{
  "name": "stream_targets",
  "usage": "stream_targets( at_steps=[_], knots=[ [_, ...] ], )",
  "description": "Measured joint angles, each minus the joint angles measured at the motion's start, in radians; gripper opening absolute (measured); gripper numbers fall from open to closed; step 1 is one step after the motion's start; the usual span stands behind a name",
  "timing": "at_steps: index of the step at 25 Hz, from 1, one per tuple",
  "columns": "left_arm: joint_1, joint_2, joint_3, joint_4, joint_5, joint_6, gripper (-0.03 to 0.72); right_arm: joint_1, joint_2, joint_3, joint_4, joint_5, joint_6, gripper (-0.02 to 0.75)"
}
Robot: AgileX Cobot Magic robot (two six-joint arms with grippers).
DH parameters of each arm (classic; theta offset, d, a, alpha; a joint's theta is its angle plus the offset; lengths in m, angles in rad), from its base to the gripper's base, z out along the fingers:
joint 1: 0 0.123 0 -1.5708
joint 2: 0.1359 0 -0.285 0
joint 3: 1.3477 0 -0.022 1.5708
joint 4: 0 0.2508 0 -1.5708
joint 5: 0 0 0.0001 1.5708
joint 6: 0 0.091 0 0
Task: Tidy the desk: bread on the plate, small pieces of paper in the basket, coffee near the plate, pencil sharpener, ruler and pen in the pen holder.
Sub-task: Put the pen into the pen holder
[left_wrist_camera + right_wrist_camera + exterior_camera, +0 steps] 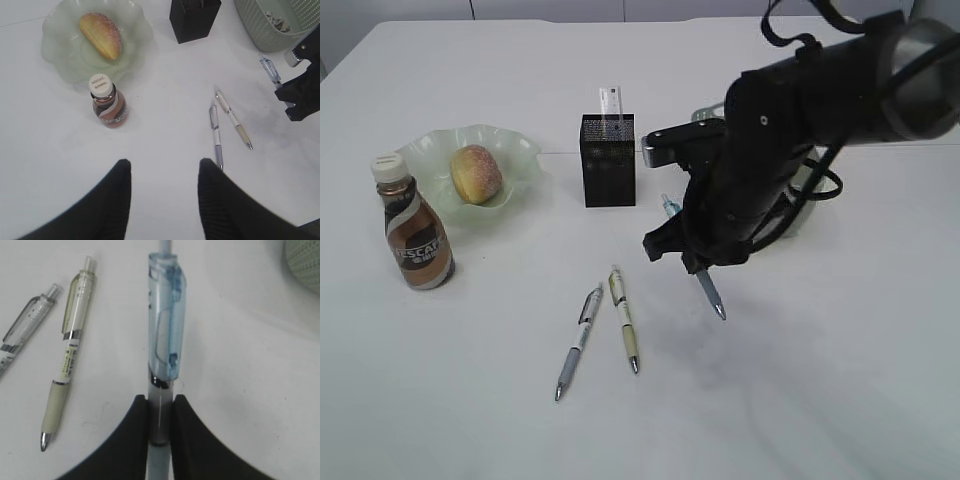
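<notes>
The bread (476, 172) lies on the plate (520, 150), and the coffee (415, 225) stands upright just in front of the plate. The ruler (611, 105) sticks up out of the pen holder (608, 165). My right gripper (160, 402) is shut on a blue clear pen (165, 330) (712, 295), held at a slant, tip down, right of the holder. Two more pens (579, 340) (623, 318) lie side by side on the desk. My left gripper (162, 167) is open over bare desk. The pencil sharpener is out of view.
The basket (265, 30) sits at the back right, mostly hidden behind my right arm in the exterior view, with small pieces of paper (277, 19) inside. White tabletop stretches in front of the two lying pens.
</notes>
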State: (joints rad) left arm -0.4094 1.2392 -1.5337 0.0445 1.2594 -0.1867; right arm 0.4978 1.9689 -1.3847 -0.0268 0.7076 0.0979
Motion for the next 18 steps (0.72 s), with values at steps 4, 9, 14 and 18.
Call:
stream_targets(
  at_steps=[4,9,14,18],
  knots=[
    [0.0,0.0,0.0,0.0,0.0,0.0,0.319,0.0,-0.079,0.124,-0.029,-0.218,-0.002,0.07],
    [0.0,0.0,0.0,0.0,0.0,0.0,0.316,0.0,-0.154,0.188,-0.055,-0.454,-0.002,0.07],
    [0.0,0.0,0.0,-0.001,0.0,0.0,0.312,0.0,-0.174,0.193,-0.058,-0.615,-0.005,0.07],
    [0.0,0.0,0.0,-0.001,0.0,0.0,0.312,0.0,-0.174,0.198,-0.081,-0.779,-0.005,0.069]
  ],
)
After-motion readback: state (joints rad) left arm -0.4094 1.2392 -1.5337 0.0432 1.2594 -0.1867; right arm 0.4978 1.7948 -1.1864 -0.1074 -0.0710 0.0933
